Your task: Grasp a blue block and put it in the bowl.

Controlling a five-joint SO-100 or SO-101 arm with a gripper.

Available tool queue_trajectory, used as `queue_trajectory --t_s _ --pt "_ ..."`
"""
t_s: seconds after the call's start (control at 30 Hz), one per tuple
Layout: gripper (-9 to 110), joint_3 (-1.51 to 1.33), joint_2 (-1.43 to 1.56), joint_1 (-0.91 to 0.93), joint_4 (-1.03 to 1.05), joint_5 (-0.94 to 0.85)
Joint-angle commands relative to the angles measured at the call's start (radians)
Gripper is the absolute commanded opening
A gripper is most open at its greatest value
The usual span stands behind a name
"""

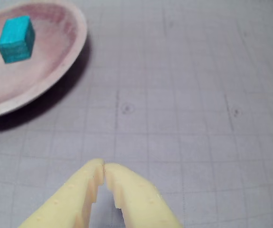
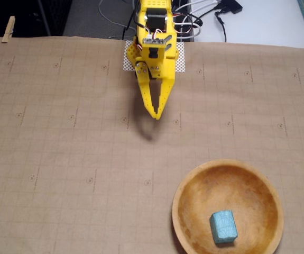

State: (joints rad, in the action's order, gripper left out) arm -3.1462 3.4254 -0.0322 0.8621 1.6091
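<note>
**Colours on the table**

The blue block point(image 2: 223, 226) is teal-blue with tiny speckles. It sits in the bowl point(image 2: 186, 209) at the lower right of the fixed view. The bowl is orange-brown with a lighter rim. The gripper point(image 2: 156, 117) is bright yellow. The paper point(image 2: 62, 148) is tan with a thin grid of lines.

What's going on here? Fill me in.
A yellow arm is putting a blue block into a wooden bowl, and that looks done: the block lies inside the bowl. The hand is shut and empty, apart from the bowl, over the gridded brown paper covering the table.
</note>
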Motion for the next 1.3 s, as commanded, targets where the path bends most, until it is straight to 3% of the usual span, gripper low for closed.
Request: queue_trajectory --t_s 0.0,0.8,1.27 --pt "-3 0.017 0.006 -0.002 0.049 -0.008" --pt "-3 0.017 0.005 0.014 0.488 -0.008" --pt "-3 0.017 0.008 0.003 0.497 -0.006"
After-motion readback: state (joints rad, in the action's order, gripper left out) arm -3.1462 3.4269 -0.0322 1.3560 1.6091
